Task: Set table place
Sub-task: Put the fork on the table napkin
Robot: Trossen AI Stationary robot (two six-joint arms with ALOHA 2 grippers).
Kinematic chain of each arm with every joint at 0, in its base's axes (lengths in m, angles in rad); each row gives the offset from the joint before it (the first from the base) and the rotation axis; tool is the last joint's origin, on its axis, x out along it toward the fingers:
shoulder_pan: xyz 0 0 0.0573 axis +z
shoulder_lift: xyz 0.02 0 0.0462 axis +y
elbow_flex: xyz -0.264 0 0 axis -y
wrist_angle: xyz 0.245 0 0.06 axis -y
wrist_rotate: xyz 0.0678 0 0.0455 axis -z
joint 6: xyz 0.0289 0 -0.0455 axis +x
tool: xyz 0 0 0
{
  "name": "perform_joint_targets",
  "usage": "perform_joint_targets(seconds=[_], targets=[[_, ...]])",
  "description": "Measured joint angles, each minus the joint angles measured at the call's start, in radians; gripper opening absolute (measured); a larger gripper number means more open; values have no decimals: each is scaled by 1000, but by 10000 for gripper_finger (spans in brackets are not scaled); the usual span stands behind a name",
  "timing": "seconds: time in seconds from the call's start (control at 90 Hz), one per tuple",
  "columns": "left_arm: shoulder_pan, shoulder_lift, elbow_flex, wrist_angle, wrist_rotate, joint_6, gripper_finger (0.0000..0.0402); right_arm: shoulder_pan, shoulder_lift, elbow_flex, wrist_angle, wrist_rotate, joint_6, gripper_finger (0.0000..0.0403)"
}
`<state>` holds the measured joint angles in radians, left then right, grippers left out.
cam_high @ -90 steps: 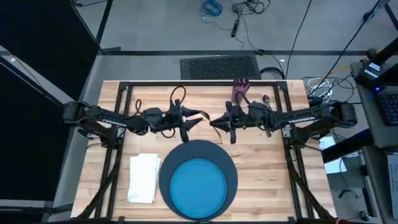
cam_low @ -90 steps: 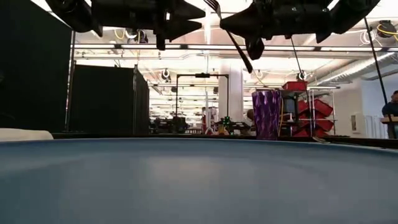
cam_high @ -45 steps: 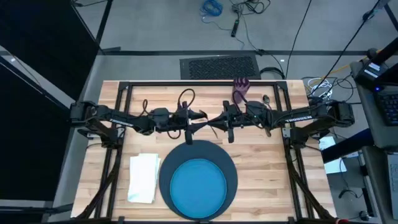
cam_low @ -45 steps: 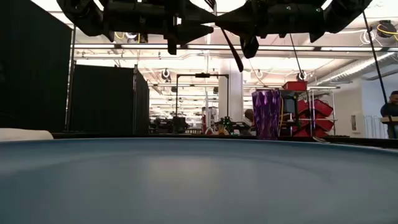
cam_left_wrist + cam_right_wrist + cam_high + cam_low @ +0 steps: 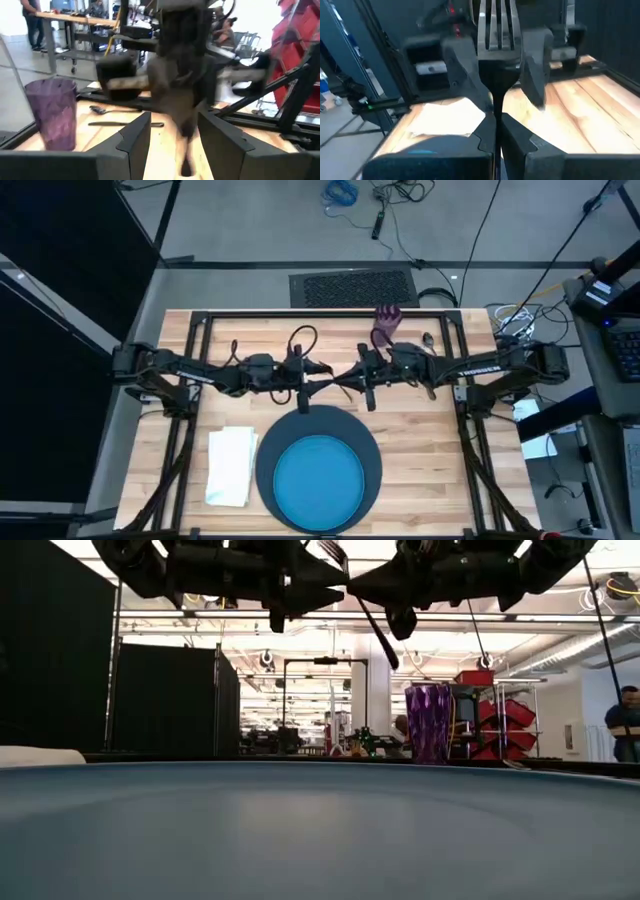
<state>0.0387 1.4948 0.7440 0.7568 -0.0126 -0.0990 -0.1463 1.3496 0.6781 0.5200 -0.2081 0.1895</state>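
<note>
My right gripper [image 5: 496, 131] is pinching the fork [image 5: 496, 25], tines up, above the table's [image 5: 420, 430] middle. My left gripper [image 5: 172, 135] is gaping empty, facing it. Below, the blue plate [image 5: 318, 480] is sitting on the charger [image 5: 268, 450], napkin [image 5: 231, 466] beside.

Plate [image 5: 318, 477] lies on charger [image 5: 268, 463] at the table's [image 5: 420, 465] near edge, napkin [image 5: 231, 465] just left of it. Cup [image 5: 386, 327] stands at the far edge, right of centre. Both grippers, left [image 5: 322, 379] and right [image 5: 347, 379], meet above the charger's far rim.

Both grippers meet above the table [image 5: 420, 440], behind the charger [image 5: 268, 470].
</note>
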Motion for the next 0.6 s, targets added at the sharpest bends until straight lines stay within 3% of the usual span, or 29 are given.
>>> perform_joint_targets(seconds=[0.289,0.6], targets=[[0,-15,0,-41,11,-8,150,-25,-3,0,-9,1,1,0],[1,-15,-1,-81,-43,0,150,-16,-3,0,25,-23,8,0]])
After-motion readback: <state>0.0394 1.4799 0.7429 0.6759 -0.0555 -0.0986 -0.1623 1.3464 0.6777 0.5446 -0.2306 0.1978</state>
